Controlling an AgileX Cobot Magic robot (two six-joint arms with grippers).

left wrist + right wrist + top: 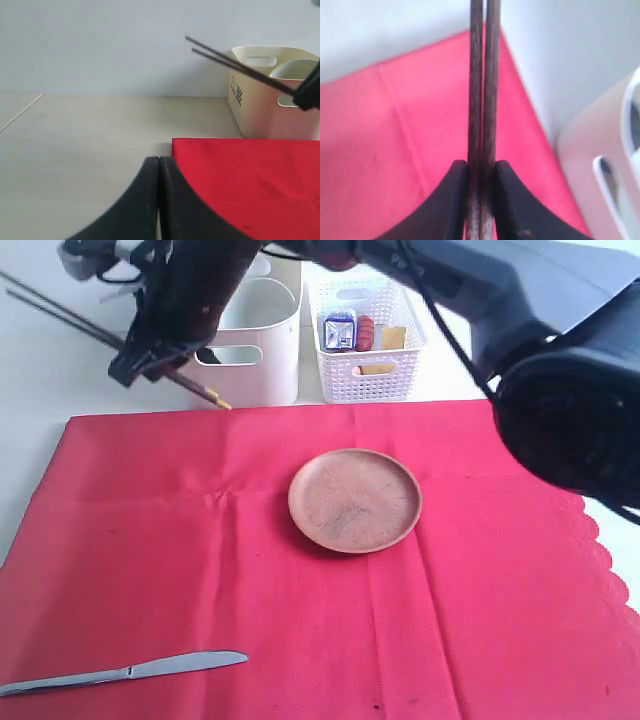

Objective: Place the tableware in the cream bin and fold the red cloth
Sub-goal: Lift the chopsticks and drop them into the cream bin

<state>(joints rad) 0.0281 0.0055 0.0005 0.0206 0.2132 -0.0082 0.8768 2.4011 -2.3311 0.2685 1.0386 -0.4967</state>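
Exterior view: the right arm [480,290] stretches across from the right side, and its jaws hang above the far edge of the red cloth [200,540], just beside the cream bin [255,365].
Right jaws: nearly closed, pinching the dark chopsticks [482,75] side by side between them. The right wrist view shows it plainly.
Chopsticks: tilted. The lower tips poke out below the right jaws, close to the cloth's far edge in front of the bin. The long ends run up and away from the jaws over the bare bench [40,370].
Left jaws: pressed together with nothing between them, well above the bench. The corner of the cloth lies just ahead of them, and the bin stands well beyond that.
Bin: upright on the bench just past the cloth, close beside the right jaws.
Wooden plate [355,500]: flat on the cloth near its middle, well apart from the right jaws.
Table knife [130,672]: flat on the cloth at its near edge, far from the right jaws, with the handle running out of the exterior view.
White lattice basket [370,370]: touching or just beside the bin, on the side away from the right jaws. It holds a small blue-white carton [340,330] and some red and yellow items too small to name.
Cloth: spread out on the bench with a few creases. The scalloped edge is on the side far from the left jaws.
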